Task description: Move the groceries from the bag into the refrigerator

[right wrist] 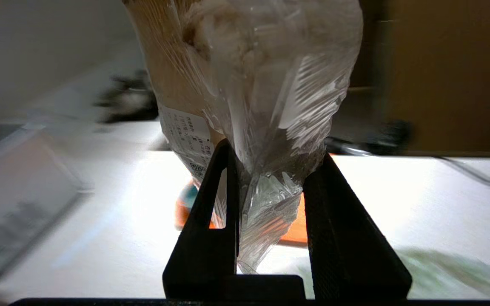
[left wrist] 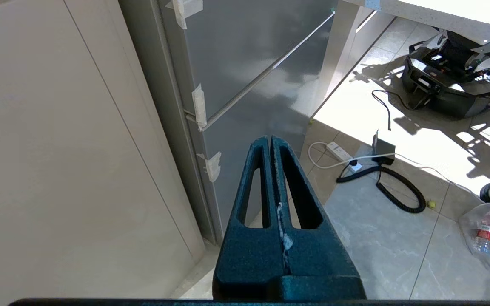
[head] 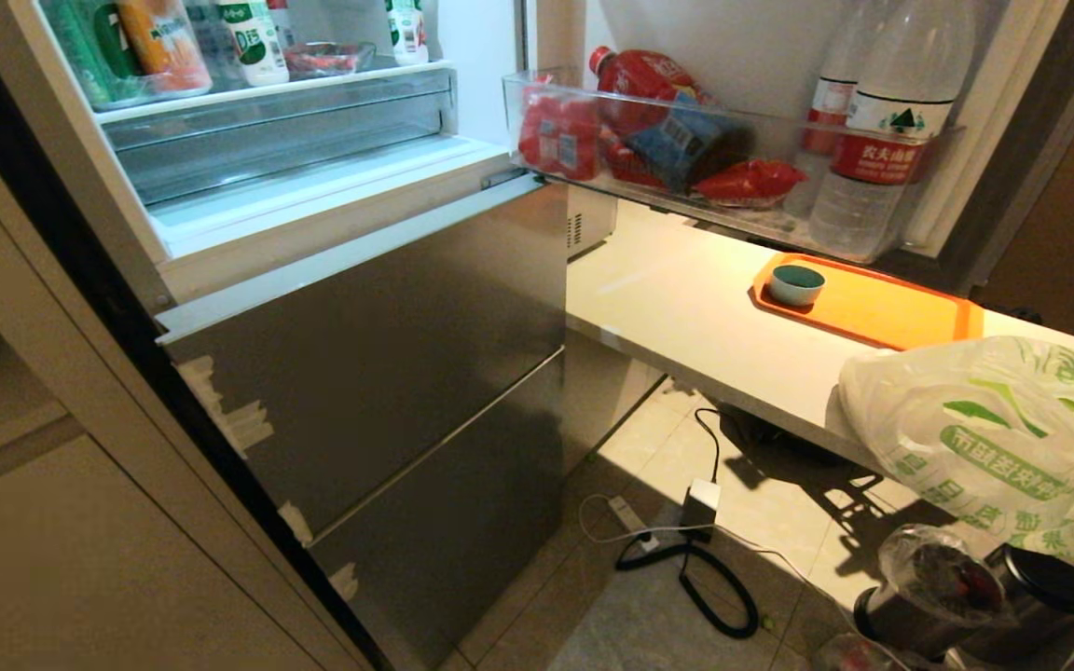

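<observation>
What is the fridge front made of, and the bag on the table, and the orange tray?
Fridge: looks like brushed grey steel with a dull sheen. Bag: thin, crinkly, see-through white plastic with green print. Tray: probably smooth matte plastic, bright orange all over.

- The refrigerator (head: 388,373) has brushed grey steel fronts with a dull sheen, and its door bin (head: 733,177) is clear glossy plastic.
- The bag (head: 994,438) is thin, crinkly, translucent white plastic.
- The desk (head: 677,308) top is smooth, pale and lightly glossy.
- The tray (head: 882,308) is matt orange plastic.
- The floor (head: 649,596) is glossy tile.
- The left gripper (left wrist: 271,142) looks like rough, grainy plastic.
- The clear wrap (right wrist: 270,106) in the right gripper (right wrist: 270,178) is shiny, wrinkled film.
</observation>
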Robot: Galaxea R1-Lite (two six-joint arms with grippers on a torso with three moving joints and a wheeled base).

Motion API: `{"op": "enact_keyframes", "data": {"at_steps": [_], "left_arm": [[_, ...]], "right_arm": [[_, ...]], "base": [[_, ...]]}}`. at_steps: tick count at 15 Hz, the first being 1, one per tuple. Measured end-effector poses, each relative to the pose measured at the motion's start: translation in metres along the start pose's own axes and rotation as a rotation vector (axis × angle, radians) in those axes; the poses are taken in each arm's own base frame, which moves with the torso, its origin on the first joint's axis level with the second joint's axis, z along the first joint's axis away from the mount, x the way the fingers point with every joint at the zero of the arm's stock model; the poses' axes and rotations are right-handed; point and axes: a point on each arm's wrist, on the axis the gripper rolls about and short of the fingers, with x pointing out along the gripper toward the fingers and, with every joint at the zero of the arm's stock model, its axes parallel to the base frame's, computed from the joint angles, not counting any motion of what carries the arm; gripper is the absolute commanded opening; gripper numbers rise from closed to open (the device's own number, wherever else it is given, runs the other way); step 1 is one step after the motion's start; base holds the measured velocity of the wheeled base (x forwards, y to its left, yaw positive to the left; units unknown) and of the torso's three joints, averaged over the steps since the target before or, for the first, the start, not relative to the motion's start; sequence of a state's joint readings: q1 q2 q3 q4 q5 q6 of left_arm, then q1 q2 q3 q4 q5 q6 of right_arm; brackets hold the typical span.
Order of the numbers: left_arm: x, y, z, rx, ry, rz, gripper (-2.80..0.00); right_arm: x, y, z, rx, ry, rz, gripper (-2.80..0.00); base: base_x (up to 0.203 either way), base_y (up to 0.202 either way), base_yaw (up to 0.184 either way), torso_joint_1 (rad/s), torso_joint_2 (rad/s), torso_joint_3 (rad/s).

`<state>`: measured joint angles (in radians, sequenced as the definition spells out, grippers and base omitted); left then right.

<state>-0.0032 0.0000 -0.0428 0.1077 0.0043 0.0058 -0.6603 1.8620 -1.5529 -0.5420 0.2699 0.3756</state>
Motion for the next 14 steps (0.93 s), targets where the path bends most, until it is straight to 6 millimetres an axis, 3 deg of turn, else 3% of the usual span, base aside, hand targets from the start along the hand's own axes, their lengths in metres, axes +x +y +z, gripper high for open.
{"op": "enact_keyframes", "data": {"at_steps": [7,14], "left_arm": [[0.0,0.0,0.0,0.0,0.0,0.0,-2.8],[0.0,0.0,0.0,0.0,0.0,0.0,-2.8]], "right_arm": [[0.042,0.034,-0.028,0.11,0.104,0.331,-2.8],[0.055,0.076,-0.041,0.174,0.162,0.52,-2.8]], "base": [[0.0,0.0,0.0,0.0,0.0,0.0],[0.0,0.0,0.0,0.0,0.0,0.0]]}}
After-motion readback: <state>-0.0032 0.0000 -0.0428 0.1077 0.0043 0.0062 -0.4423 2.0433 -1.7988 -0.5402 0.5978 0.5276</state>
